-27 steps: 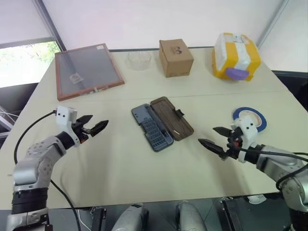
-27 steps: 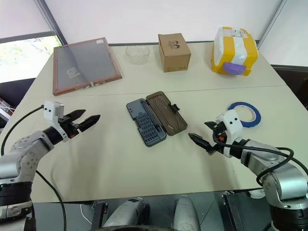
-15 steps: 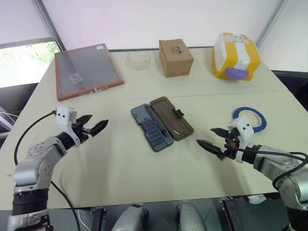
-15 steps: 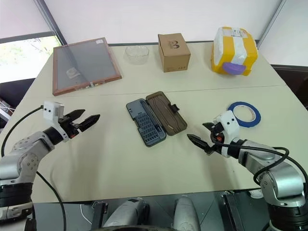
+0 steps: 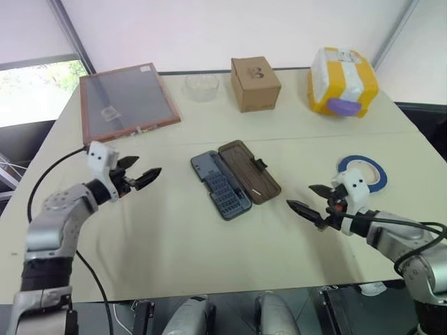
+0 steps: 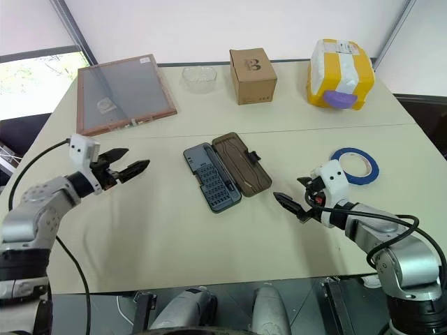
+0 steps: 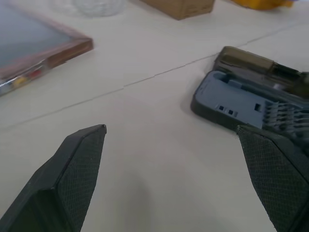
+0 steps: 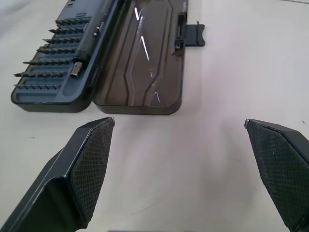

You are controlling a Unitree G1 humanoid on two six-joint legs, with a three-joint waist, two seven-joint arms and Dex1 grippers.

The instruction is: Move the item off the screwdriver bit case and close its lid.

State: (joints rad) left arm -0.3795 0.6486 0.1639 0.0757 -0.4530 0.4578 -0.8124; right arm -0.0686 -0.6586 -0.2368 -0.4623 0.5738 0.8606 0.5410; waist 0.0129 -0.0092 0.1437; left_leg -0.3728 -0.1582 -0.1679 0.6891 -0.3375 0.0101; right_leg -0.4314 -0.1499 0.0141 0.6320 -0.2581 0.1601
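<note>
The screwdriver bit case [image 5: 220, 185] lies open at the table's middle, its blue tray holding rows of bits [image 8: 53, 72]. Its brown see-through lid [image 5: 250, 172] lies flat beside the tray, with nothing on either half. A blue tape roll [image 5: 370, 162] rests on the table to the right. My left gripper [image 5: 149, 165] hovers open to the left of the case, pointing at it, nothing between its fingers [image 7: 77, 164]. My right gripper [image 5: 299, 195] stands open just right of the lid's near corner, next to the tape roll, and is empty.
Along the far side stand a wood-framed panel [image 5: 126, 101], a clear glass bowl [image 5: 202, 85], a cardboard box [image 5: 255, 84] and a yellow and white package [image 5: 342, 80]. The table's front edge runs close below both arms.
My left gripper has shifted a little to the right and away from me, nearer the case. The right gripper has barely moved, and the case lies as before.
</note>
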